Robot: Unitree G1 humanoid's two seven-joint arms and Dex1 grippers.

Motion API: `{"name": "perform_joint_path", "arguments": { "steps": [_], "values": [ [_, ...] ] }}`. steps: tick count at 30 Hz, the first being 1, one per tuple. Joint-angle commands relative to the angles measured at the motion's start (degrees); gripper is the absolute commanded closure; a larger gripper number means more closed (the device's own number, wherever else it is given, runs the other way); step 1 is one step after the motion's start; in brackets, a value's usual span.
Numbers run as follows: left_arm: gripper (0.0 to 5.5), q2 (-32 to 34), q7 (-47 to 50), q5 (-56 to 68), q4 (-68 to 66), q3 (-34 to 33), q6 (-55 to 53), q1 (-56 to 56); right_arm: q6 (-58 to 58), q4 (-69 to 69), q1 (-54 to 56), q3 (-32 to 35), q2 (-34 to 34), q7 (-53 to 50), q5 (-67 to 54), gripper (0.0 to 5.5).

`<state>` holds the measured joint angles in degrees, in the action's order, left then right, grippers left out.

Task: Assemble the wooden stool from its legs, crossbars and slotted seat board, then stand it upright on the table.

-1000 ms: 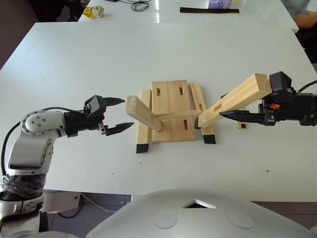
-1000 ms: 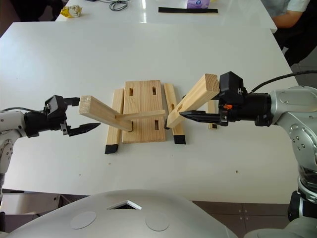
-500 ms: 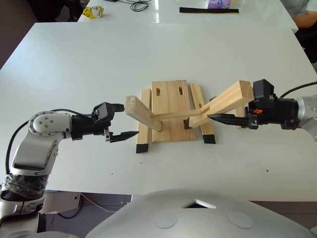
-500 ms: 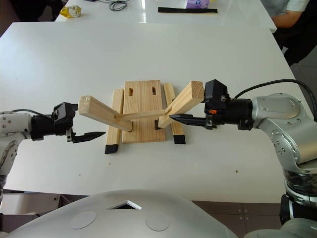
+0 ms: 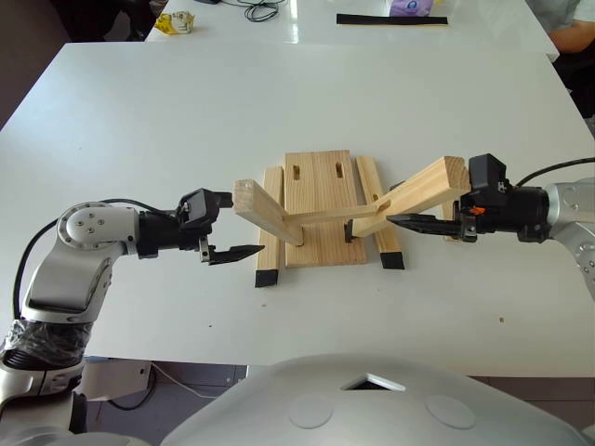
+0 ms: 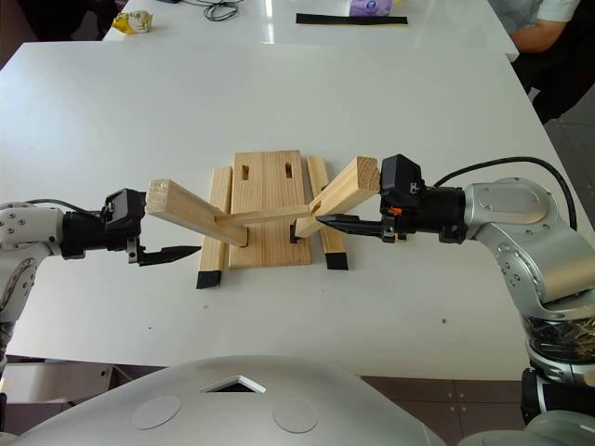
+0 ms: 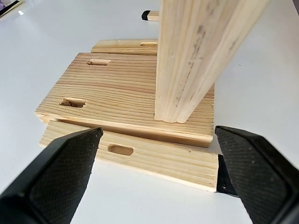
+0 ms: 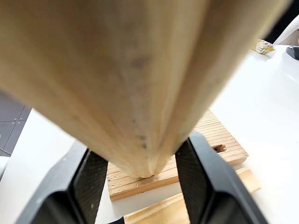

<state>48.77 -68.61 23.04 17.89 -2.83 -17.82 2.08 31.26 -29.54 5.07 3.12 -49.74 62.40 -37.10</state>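
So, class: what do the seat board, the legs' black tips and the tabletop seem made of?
Seat board: unfinished pale softwood, grain lines visible. Black tips: probably rubber or plastic, matte. Tabletop: smooth white laminate perhaps, faintly glossy.

Finding: no text, number, label or sign can be read in any view. Two items carry print, in both cases too small to make out: a crumpled yellow packet [image 5: 175, 21] and a purple-and-white box [image 5: 409, 7]. Both stand on the far white table [image 5: 316, 28].
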Motion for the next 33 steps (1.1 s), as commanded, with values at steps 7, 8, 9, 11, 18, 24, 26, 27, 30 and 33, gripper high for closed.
{"name": "perform_joint_path", "arguments": {
  "steps": [7, 8, 9, 11, 18, 24, 26, 27, 30, 33],
  "values": [
    [1.03, -1.51, 4.2, 4.21, 4.73, 0.12, -5.3, -2.84, 1.85, -0.75, -2.86, -1.38, -2.63, 2.33, -1.48, 3.44],
    [1.03, -1.54, 4.44, 4.27, 5.05, 0.16, -5.48, -2.74, 1.95, -0.78, -3.04, -1.37, -2.96, 2.5, -1.6, 3.44],
    [1.03, -1.57, 4.61, 4.32, 5.26, 0.17, -5.59, -2.62, 2.08, -0.77, -3.19, -1.39, -3.29, 2.62, -1.69, 3.44],
    [1.03, -1.7, 5.08, 4.37, 5.79, 0.06, -5.75, -2.12, 2.36, -0.35, -3.2, -1.58, -4.05, 3.04, -1.94, 3.44],
    [1.03, -2.83, 7.85, 4.88, 8.86, 0.32, -6.62, -0.5, 3.26, 2.03, -0.37, -3.88, -6.15, 4.77, -1.33, 3.44],
    [1.03, -3.94, 10.06, 4.6, 10.07, 1.56, -6.84, 0.09, 2.09, 6.59, 5.45, -9.27, -5.5, 6.67, 2.36, 3.44],
    [1.03, -4.41, 11.02, 4.46, 10.69, 2.09, -7.14, -0.02, 2.12, 6.68, 7.71, -11.12, -4.92, 7.39, 3.03, 3.44],
    [1.03, -4.62, 11.43, 4.44, 11.04, 2.3, -7.27, -0.17, 2.27, 6.6, 8.86, -11.97, -4.56, 7.63, 3.25, 3.44],
    [1.03, -5.46, 12.9, 5.12, 12.58, 3.17, -8.56, -1.9, 2.97, 5.96, 11.8, -14.37, -3.35, 8.12, 3.75, 3.44],
    [1.03, -6.71, 14.44, 5.73, 14.71, 4.72, -10.2, -4.24, 3.7, 5.17, 13.46, -17.36, -2.06, 8.09, 5.01, 3.44]
  ]
}}
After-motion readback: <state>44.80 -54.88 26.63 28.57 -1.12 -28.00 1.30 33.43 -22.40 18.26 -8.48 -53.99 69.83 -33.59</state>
